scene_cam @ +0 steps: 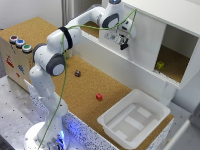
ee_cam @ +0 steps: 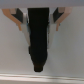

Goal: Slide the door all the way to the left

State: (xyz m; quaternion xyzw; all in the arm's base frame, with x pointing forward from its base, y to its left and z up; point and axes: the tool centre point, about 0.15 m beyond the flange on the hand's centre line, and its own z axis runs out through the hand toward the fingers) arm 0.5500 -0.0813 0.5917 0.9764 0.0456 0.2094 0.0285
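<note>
The white robot arm's claw (scene_cam: 123,45) is right at the tall flat white sliding door (scene_cam: 145,42) of the white cabinet (scene_cam: 172,20) at the cork-topped bench's (scene_cam: 85,85) rear edge, though whether its fingers are spread or pinching I cannot tell.

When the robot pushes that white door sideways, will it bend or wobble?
Probably not. The door looks like a flat, stiff panel, so it likely slides in one piece. The gripper is right at it. It sits inside the cabinet, so tipping seems unlikely.
</note>
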